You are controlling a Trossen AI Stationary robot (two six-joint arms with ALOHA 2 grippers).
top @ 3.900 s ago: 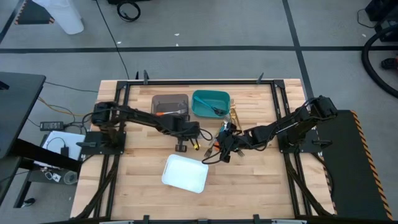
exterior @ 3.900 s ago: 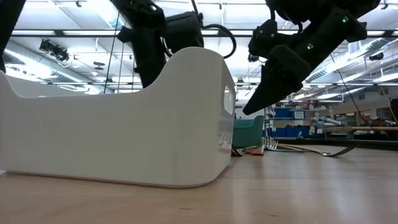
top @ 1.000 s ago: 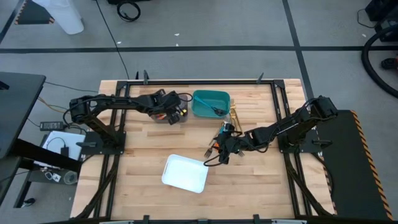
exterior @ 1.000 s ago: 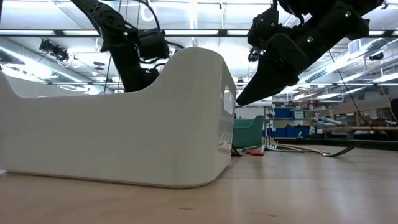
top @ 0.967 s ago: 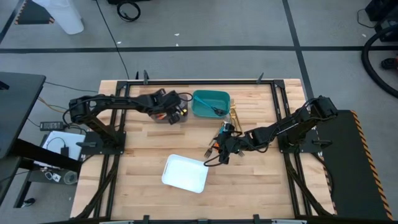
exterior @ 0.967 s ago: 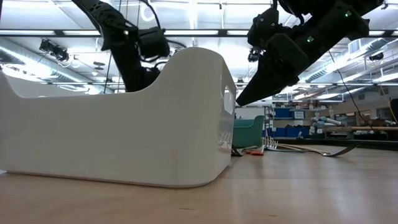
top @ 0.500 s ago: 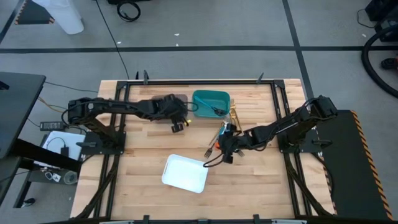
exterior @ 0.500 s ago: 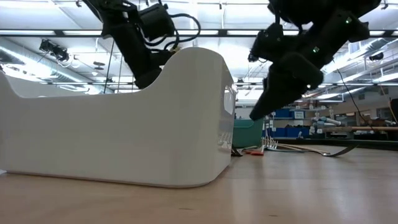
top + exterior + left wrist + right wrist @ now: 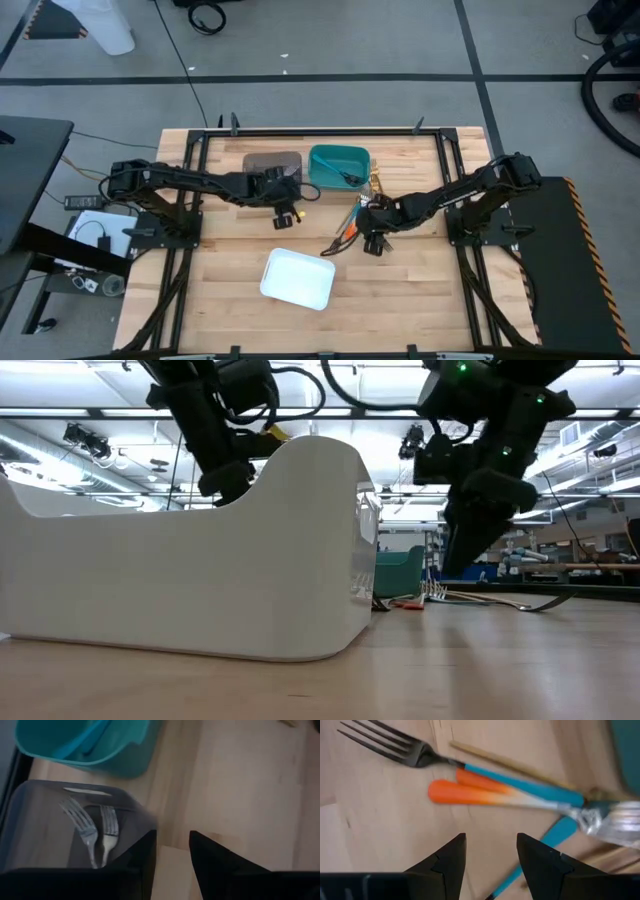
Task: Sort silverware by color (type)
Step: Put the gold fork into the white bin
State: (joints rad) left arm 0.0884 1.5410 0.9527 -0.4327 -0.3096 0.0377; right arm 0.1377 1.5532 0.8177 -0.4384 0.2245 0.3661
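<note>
Grey bin (image 9: 60, 827): two silver forks (image 9: 95, 835) are held inside.
Teal bin (image 9: 338, 166): one dark utensil is seen inside.
White tray (image 9: 297, 278): empty.
Silverware (image 9: 510, 790): orange, teal and tan pieces lie on the table, beside the teal bin.
Left gripper (image 9: 172, 852): parted, nothing held, just beside the grey bin.
Right gripper (image 9: 490, 852): partly open, nothing held, over the silverware.

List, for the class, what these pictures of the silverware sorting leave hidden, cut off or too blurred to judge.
- Low view: the white tray hides most of the table behind it, and the grey bin altogether.
- Left wrist view: the two forks in the grey bin have their handles hidden by the left gripper, so handle colour is unknown.
- Right wrist view: the silver heads blur into a pile near the right edge; its count is unclear.
</note>
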